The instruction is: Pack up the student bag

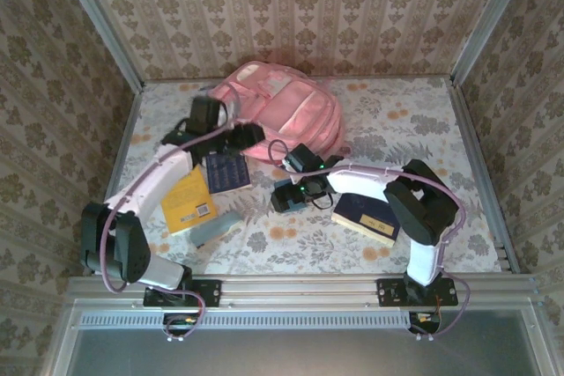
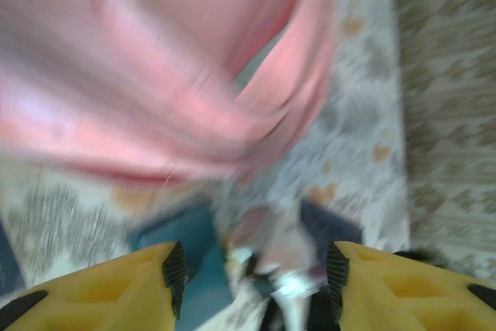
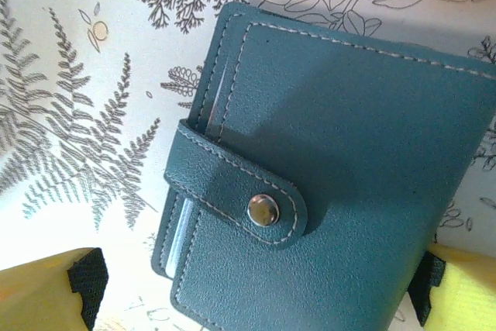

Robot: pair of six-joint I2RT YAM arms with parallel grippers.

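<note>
The student bag (image 1: 275, 105), a large pink backpack, lies at the back of the table; it is a pink blur across the top of the left wrist view (image 2: 178, 67). My left gripper (image 1: 249, 136) hovers at the bag's near edge, and in its own view the left gripper (image 2: 256, 277) is open with nothing between its yellow fingers (image 2: 147, 284). My right gripper (image 1: 286, 195) sits low over a teal snap wallet (image 3: 325, 184). In the wrist view the right gripper (image 3: 256, 292) is open, straddling the wallet, its left pad (image 3: 87, 281) clear of the leather.
A yellow book (image 1: 189, 200) and a dark blue book (image 1: 226, 172) lie under the left arm. A teal case (image 1: 216, 228) rests nearer the front. A navy book (image 1: 366, 216) lies under the right arm. Patterned walls enclose the floral table (image 1: 414, 121).
</note>
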